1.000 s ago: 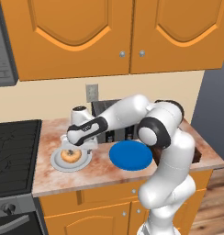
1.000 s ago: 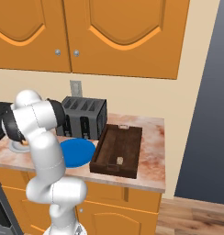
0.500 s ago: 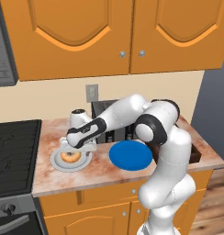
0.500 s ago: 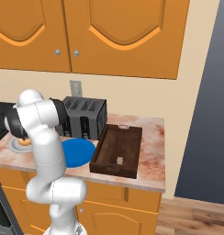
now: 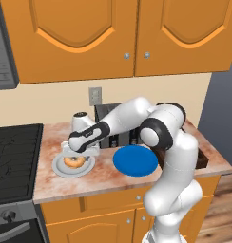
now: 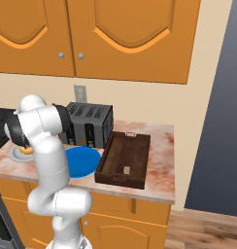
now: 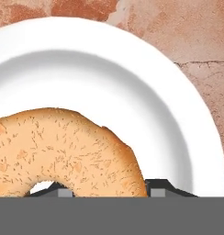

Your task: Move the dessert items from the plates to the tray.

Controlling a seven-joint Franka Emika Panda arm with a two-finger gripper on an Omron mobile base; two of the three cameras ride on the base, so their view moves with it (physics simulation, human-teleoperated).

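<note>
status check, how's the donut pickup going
Gripper down at donut, jaws astride its ring side. Donut on white plate. Small pastry piece in tray. No obstruction.

White arm stretched far left and low, hand point(image 5: 78, 153) pointing down, fingers point(image 7: 160, 186) partly closed.

Even, bright, diffuse light covers the rendered kitchen, with no glare. The arm point(image 5: 137, 118) casts no visible shadow on the counter point(image 5: 108, 178). The white plate point(image 7: 155, 105) shows gentle shading inside its rim. All views are sharp, without edge distortion.
</note>
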